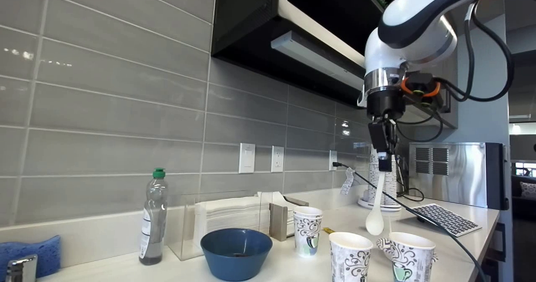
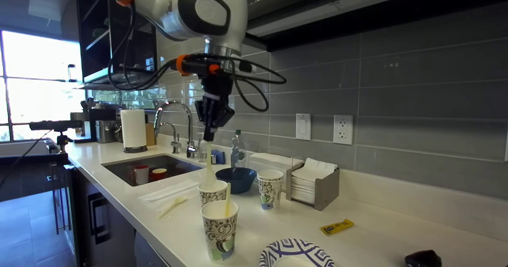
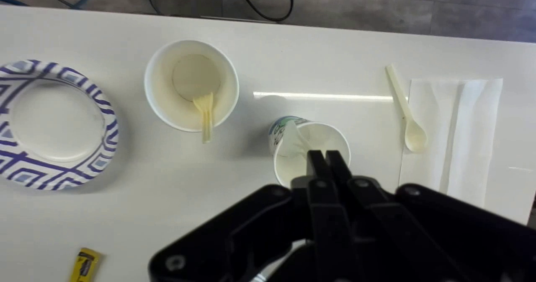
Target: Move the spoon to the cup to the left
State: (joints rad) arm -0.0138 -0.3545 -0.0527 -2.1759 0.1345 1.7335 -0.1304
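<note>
Two fingers (image 3: 317,164), nearly together, grip the spoon (image 1: 376,208) by its handle end, presumably so the scoop enters first; scoop hangs near one cup (image 1: 351,259). Second cup (image 3: 161,81), left in wrist view, possibly the goal.

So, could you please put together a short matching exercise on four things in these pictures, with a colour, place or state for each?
Things:
1. The task's spoon
2. The bowl
3. The packet
4. The bottle

Descriptions:
A. Yellow with dark print, lying flat
B. Standing upright, topped by a green cap
C. Gripped at its upper end by the closed jaws, hanging down
D. Dark blue and round

Right pairs: 1-C, 2-D, 3-A, 4-B.
</note>
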